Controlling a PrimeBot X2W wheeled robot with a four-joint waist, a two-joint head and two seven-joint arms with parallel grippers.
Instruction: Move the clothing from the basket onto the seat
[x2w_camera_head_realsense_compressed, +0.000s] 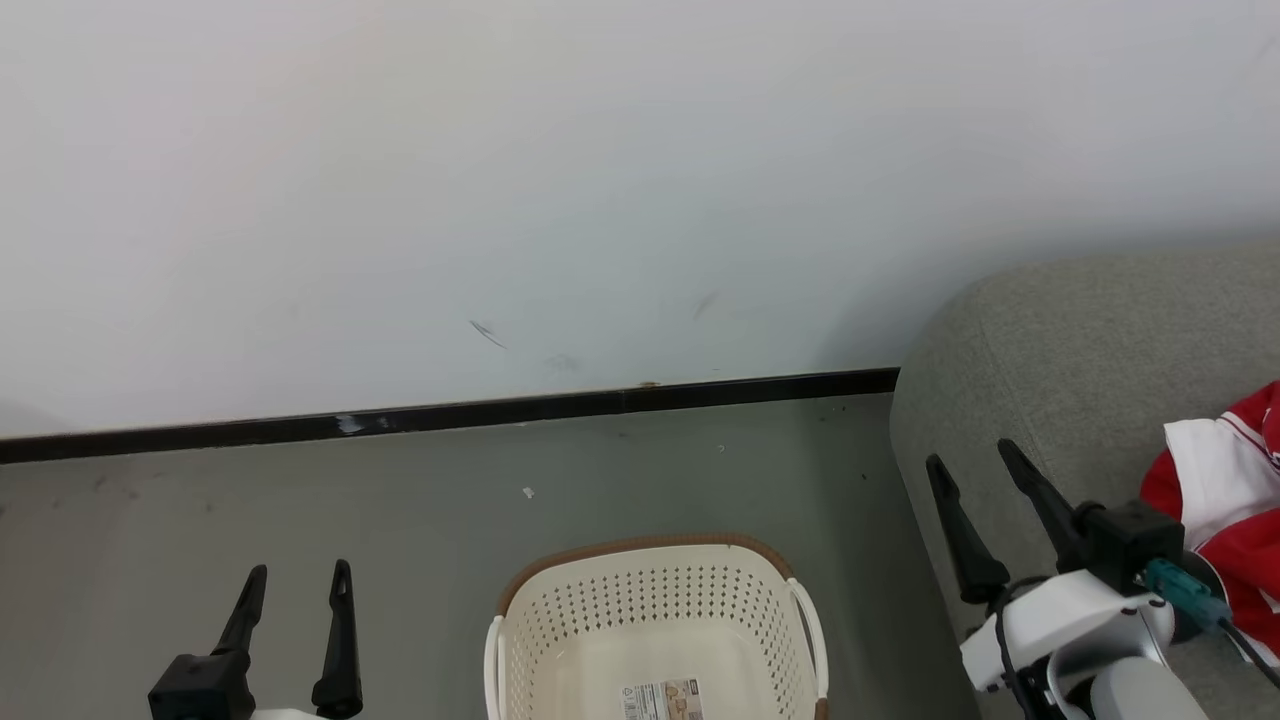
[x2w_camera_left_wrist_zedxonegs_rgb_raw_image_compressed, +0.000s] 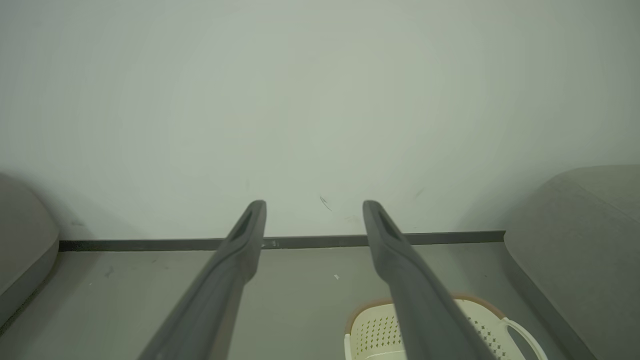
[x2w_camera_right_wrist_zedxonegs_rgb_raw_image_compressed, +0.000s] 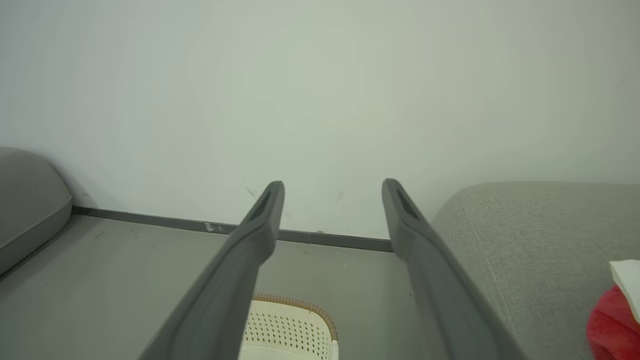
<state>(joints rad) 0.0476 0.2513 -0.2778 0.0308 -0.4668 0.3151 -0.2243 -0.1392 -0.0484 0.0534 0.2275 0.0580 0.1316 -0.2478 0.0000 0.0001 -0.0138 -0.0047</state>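
Clothing, red with white trim, lies on the seat at our right. We note the basket on the floor beside the seat, label sticker visible on its bottom. Left gripper and right gripper both hover with jaws spread, holding nothing

The basket is smooth cream plastic with perforated walls, a textured brown rim and a paper sticker on its bottom. The seat is coarse grey woven cloth. The clothing is soft red and white fabric. The floor looks smooth and matt. The left gripper and right gripper have matt dark fingers.
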